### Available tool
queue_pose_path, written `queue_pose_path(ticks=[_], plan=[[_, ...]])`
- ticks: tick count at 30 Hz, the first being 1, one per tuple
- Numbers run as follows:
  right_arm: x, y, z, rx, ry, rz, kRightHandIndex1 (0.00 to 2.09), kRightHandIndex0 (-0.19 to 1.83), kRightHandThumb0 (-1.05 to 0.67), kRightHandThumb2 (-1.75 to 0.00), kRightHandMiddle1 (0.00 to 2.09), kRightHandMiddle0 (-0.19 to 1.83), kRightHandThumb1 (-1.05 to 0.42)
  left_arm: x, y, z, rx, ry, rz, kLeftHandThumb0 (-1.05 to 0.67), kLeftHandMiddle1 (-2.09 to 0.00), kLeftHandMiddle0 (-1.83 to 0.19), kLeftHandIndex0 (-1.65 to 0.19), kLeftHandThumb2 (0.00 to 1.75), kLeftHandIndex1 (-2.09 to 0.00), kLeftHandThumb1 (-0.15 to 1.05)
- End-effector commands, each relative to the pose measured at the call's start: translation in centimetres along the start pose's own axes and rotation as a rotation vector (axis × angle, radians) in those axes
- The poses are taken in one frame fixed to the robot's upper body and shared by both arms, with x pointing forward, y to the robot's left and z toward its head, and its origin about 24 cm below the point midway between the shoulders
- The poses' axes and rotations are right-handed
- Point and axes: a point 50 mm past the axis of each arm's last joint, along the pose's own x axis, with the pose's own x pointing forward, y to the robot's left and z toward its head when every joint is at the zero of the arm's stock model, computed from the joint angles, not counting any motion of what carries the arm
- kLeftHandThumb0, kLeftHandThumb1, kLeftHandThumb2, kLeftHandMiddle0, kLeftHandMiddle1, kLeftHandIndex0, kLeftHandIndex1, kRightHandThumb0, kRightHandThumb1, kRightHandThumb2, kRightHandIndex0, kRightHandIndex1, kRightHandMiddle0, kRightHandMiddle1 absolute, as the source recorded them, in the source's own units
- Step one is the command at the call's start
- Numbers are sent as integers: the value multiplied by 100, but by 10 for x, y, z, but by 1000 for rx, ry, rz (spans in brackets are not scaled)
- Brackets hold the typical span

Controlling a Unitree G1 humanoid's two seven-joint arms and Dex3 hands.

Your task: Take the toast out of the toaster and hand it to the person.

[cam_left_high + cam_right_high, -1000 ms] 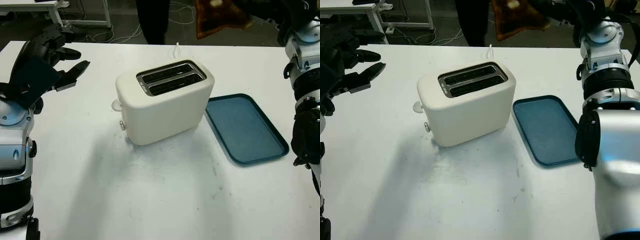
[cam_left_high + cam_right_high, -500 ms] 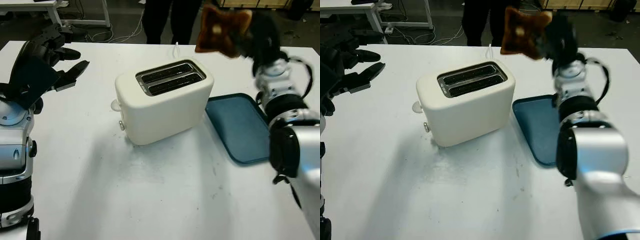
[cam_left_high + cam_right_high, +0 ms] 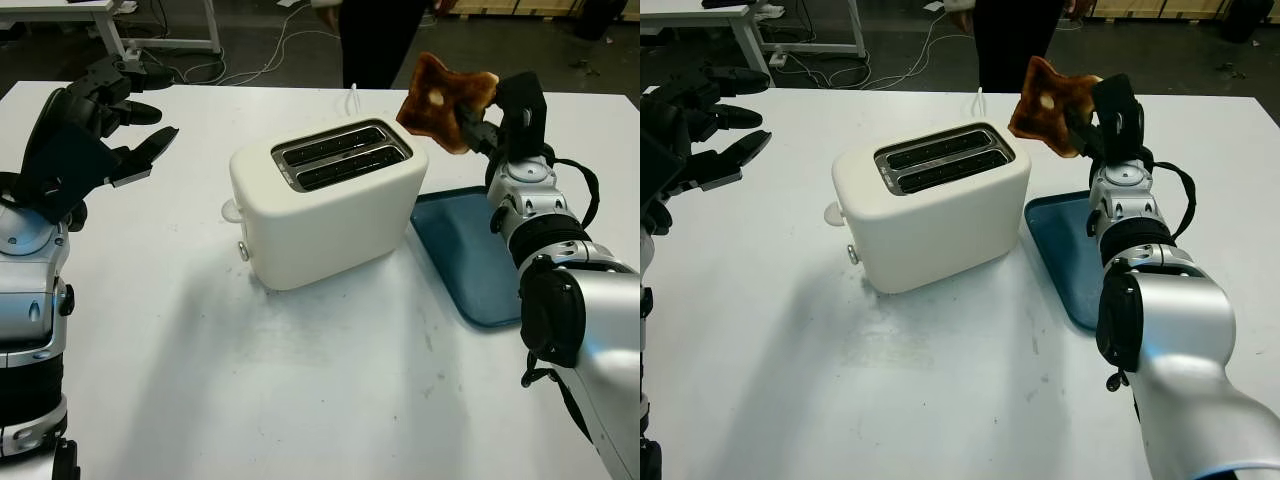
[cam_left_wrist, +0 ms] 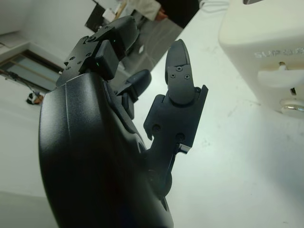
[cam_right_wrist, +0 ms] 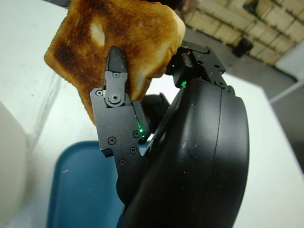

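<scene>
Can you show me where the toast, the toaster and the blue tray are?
toast (image 3: 440,100), left eye view, browned face.
toaster (image 3: 330,215), left eye view, front wall.
blue tray (image 3: 470,255), left eye view, bare floor.

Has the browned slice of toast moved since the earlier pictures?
Yes. The browned slice of toast, held in the right hand, has come down from the far edge and now sits lower, nearer the cream two-slot toaster.

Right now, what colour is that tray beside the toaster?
The tray is dark teal blue, seen best in the left eye view.
</scene>
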Motion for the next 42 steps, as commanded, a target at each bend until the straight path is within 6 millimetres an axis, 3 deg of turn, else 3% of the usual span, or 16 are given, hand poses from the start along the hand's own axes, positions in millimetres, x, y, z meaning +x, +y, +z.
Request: queue_pose_path(ticks=[1,7,16,42], plan=[[-1,2,-8,24,36,-3,175,76,-19,-32,175,30,-92,0,-1,0,-1,-10,-7,-31,-109,-14,-29,40,-70,78],[-2,6,-11,76,56,-5,175,76,-18,-34,175,28,-92,0,-2,0,11,-14,-3,-31,-112,-16,-30,42,-74,77],[-4,16,-16,65,73,43,175,61,-16,-38,175,17,-92,0,-1,-1,11,-17,-1,-33,-114,-15,-29,44,-77,75],[-4,18,-15,78,55,73,175,66,-15,-38,175,22,-92,-1,0,0,-12,-14,0,-30,-113,-13,-25,46,-80,74]])
